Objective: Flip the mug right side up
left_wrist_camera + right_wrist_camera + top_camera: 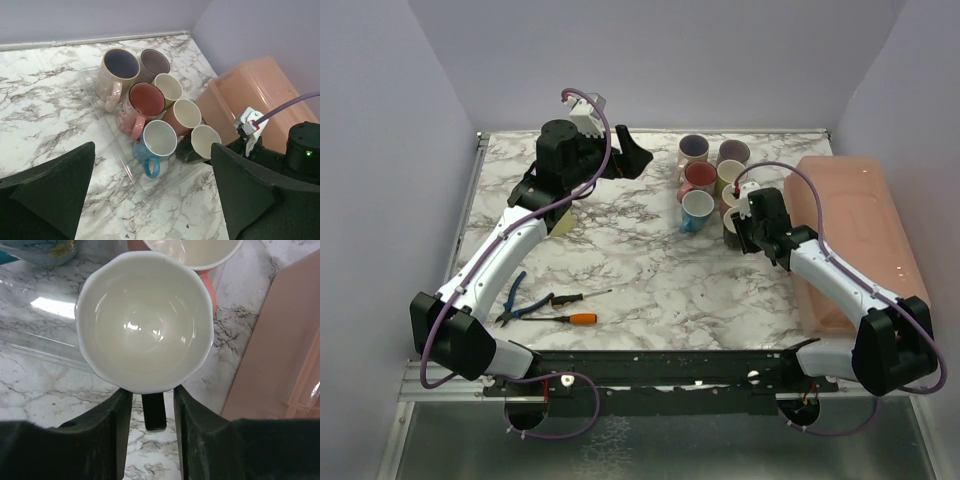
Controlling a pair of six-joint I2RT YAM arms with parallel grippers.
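— Checking the right gripper [152, 401] first. Shut?
— Not quite. Straddles the dark handle [153, 412] of the mug [145, 320], with a sliver of gap on either side. Jaws nearly together, but not pinching.
— And as for the mug itself?
— Stands right side up, just ahead of the fingers [122, 430], white inside turned toward the wrist camera. Rests in a clear tray [30, 347], at the end nearest that gripper.
— Anything close by?
— Ahead and to the left, a blue mug [45, 250], close to the dark one. Off to the right of the gripper, just beside it, a pink bin [280, 355].
— Now the left gripper [152, 144]?
— Spread wide, with nothing between the jaws. Hangs above the table [650, 260], well apart from the right one, pointing nearly level toward the tray.
— Seen from there?
— Ahead and below, the tray again, with seven mugs in it, all mouth up. Farthest right among them, the dark mug, with the right arm just past it.
— Anything else worth noting?
— Well behind the left gripper, down by its arm's base, pliers [513, 297] and two screwdrivers [582, 318], flat on the marble.
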